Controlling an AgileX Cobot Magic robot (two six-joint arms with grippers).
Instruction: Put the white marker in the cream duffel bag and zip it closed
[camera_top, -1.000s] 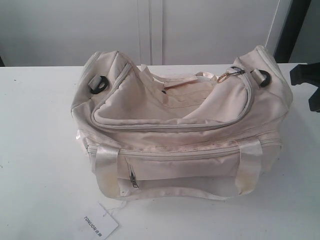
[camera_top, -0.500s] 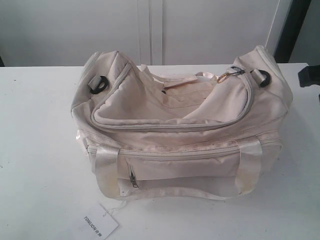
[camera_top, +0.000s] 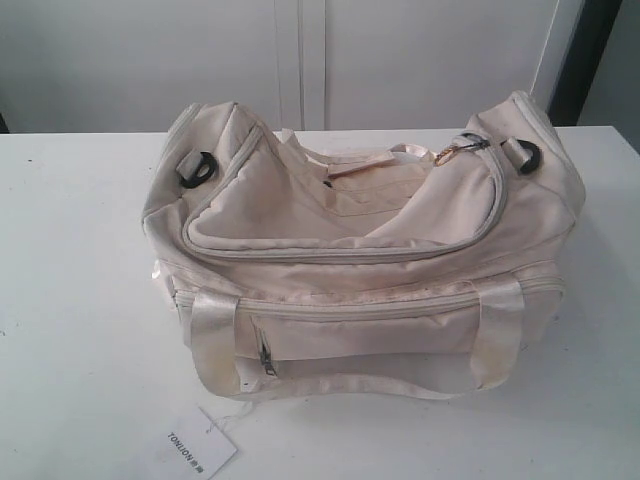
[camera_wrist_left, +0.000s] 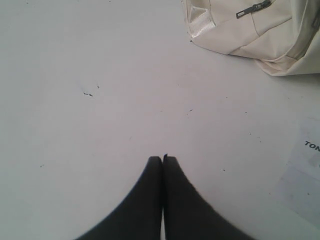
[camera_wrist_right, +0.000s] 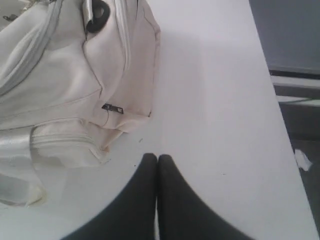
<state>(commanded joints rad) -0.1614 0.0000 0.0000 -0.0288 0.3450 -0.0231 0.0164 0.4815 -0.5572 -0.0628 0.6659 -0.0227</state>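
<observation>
Cream duffel bag (camera_top: 360, 290) centre frame on table (camera_top: 80, 300); white marker not visible, presumably inside. Left gripper (camera_wrist_left: 162, 159) and right gripper (camera_wrist_right: 157, 157) both clenched, empty, clear of bag. Risk: top flap (camera_top: 300, 215) sags; if zip (camera_top: 340, 256) incomplete at rear, marker may slip out.

Exterior view high, front-on to cream duffel bag (camera_top: 400, 270); wrist views close, seemingly at its opposite ends

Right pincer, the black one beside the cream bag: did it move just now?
Yes. The black right pincer slid rightward, away from the soft cream fabric duffel bag, and out past the exterior view's right edge.
</observation>
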